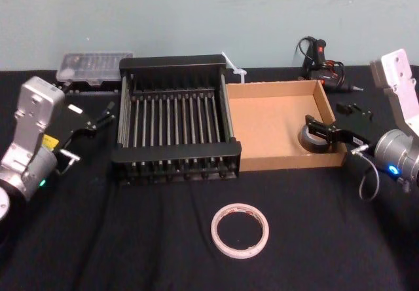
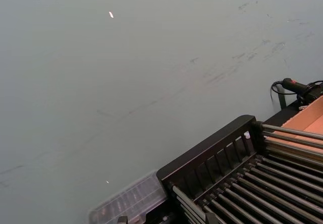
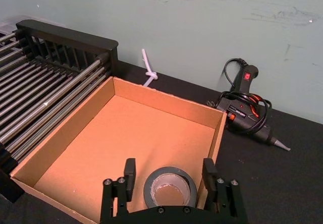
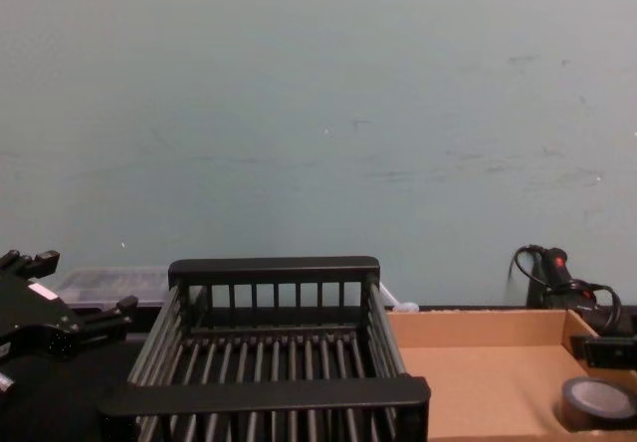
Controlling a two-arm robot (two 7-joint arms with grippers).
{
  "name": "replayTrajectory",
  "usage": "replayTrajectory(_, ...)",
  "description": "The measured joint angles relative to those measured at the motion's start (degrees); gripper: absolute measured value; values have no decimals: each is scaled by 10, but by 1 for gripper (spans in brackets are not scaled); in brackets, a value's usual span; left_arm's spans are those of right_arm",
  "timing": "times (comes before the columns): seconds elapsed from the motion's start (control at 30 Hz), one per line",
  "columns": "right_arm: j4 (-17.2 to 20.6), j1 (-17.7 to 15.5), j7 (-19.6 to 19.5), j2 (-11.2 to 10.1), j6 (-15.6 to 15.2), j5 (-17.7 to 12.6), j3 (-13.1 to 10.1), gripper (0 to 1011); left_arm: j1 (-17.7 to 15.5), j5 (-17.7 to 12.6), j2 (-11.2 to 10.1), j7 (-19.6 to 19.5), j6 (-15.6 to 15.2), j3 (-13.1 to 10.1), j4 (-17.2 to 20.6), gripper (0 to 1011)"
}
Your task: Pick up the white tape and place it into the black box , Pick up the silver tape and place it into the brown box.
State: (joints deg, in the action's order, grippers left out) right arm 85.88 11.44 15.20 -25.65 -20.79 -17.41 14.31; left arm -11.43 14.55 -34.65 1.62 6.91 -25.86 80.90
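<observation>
My right gripper [image 1: 318, 132] sits at the right of the head view, above the brown box [image 1: 275, 88]. It is released, its fingers [image 3: 129, 172] held apart in the air above the silver tape [image 3: 170, 172]. That roll lies flat on the cardboard floor in the box's lower right corner. The white tape [image 1: 239, 231] lies flat on the black cloth at lower centre, well apart from the black box [image 1: 177, 62]. My left gripper [image 1: 103, 115] hangs spread and empty at the left of the frame, beside that crate.
</observation>
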Motion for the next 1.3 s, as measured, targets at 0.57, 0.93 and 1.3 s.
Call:
replayTrajectory(0.57,16,-10,2,-2,-2,0,-7,1002,0,0,0,0,0,0,0,1001)
replayTrajectory(0.93,102,-64,30,-26,-42,-17,-18,1002,0,0,0,0,0,0,0,1001)
replayTrajectory(1.3,162,-105,79,-82,-47,-28,11,1002,0,0,0,0,0,0,0,1001)
